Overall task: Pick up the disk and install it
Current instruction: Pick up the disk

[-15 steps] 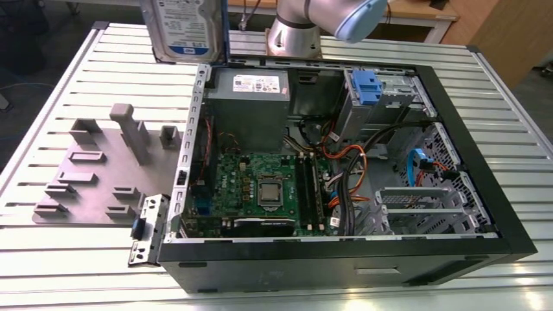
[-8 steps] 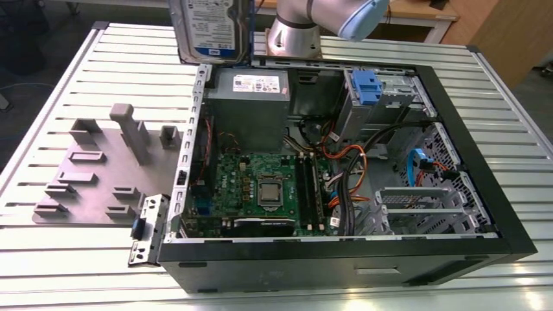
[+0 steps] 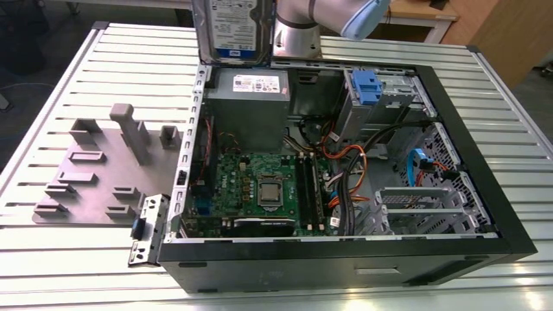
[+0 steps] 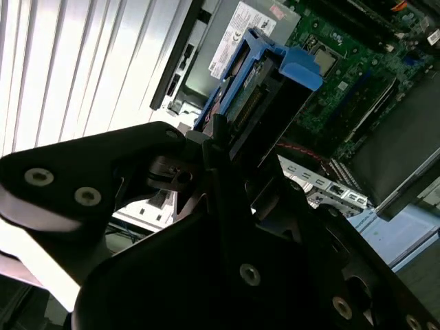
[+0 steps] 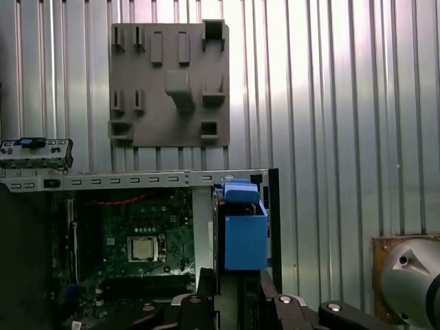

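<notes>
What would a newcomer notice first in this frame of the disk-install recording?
The open computer case takes up the middle of the slatted table, its green motherboard exposed. Above the case's far edge in the exterior view, the disk stands upright in its blue carrier, clamped in the gripper. A grey fixture plate lies on the exterior view's left.

The labels on the disk [image 3: 232, 26] and power supply [image 3: 250, 116] carry illegible print.

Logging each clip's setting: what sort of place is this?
Probably a robotics lab bench for PC assembly: an open computer case lies on a slatted metal table, a grey fixture plate beside it, and the gripper holds the disk above.
</notes>
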`<action>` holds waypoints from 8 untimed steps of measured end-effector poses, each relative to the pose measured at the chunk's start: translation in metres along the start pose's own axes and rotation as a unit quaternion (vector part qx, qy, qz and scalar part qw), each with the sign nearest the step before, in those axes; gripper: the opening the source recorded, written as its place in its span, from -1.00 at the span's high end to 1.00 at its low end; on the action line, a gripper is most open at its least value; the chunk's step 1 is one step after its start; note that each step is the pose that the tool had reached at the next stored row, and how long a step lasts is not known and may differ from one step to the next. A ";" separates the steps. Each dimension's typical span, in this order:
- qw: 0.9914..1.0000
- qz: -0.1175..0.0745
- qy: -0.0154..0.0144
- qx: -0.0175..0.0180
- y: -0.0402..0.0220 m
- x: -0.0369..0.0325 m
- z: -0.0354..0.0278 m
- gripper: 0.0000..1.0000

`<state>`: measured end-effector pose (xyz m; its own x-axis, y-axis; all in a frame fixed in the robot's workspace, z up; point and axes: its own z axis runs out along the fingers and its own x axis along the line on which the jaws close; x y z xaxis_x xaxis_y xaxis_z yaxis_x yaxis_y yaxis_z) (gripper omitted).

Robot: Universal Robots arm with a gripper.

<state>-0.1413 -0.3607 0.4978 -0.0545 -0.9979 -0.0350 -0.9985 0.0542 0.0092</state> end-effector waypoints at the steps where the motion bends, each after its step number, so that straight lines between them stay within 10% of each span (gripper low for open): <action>1: 1.000 0.000 0.000 0.000 -0.0043 -0.0002 0.0000 0.31; 8: 1.000 0.000 0.000 0.000 -0.0361 -0.0020 0.0001 0.31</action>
<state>-0.1051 -0.3607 0.4975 -0.0545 -0.9979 -0.0349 -0.9985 0.0542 0.0092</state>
